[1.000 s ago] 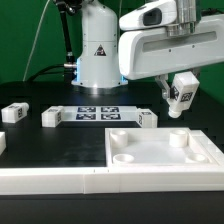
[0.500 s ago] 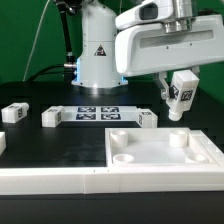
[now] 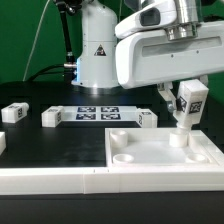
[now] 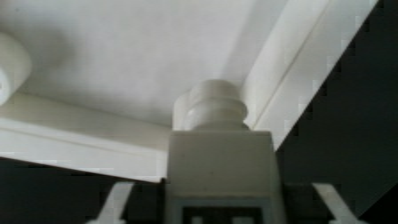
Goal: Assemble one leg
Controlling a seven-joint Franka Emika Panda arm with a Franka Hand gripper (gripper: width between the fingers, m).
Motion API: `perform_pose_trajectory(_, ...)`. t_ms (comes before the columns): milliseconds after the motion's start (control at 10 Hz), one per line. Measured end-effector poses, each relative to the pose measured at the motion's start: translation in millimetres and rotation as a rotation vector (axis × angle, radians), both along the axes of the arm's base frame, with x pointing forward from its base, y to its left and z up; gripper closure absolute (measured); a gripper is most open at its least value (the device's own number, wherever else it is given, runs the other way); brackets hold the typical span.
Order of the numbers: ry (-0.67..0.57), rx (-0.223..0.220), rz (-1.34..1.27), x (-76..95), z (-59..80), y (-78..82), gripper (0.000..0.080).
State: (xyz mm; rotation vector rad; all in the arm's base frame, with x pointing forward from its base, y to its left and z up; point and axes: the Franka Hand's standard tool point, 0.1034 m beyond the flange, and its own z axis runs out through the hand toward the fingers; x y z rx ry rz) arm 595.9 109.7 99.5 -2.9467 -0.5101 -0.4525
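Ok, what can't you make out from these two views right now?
1. Exterior view: whether the tip of the leg touches the corner socket; too small to tell.
2. Wrist view: that corner socket, hidden behind the leg.
3. Wrist view: the leg's tag, cut off by the picture's edge.

no readable txt, just a warning triangle [image 3: 100, 52] on robot base [image 3: 88, 70].

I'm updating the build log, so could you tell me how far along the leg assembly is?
Done: the leg is off the table, gripped by the fingers. In hand: it hangs above the far corner socket of the panel, not visibly seated. Left: lowering it into that socket and letting go.
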Motion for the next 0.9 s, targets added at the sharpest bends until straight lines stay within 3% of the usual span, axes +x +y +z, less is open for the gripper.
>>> perform_pose_trajectory(200, -0.024, -0.002, 0.0, 1.4, 0.2, -1.7, 0.0509)
perform_pose_trajectory(300, -0.104, -0.008, -0.004, 6.1, 2.1, -7.3, 0.0509)
perform_pose_trajectory(500, -0.097, -0.009, -0.004, 3.4, 1.3, -7.9, 0.0509)
perform_pose_trajectory(900, -0.113, 0.005, -0.019, 29.2, -4.2, -8.8, 0.0509)
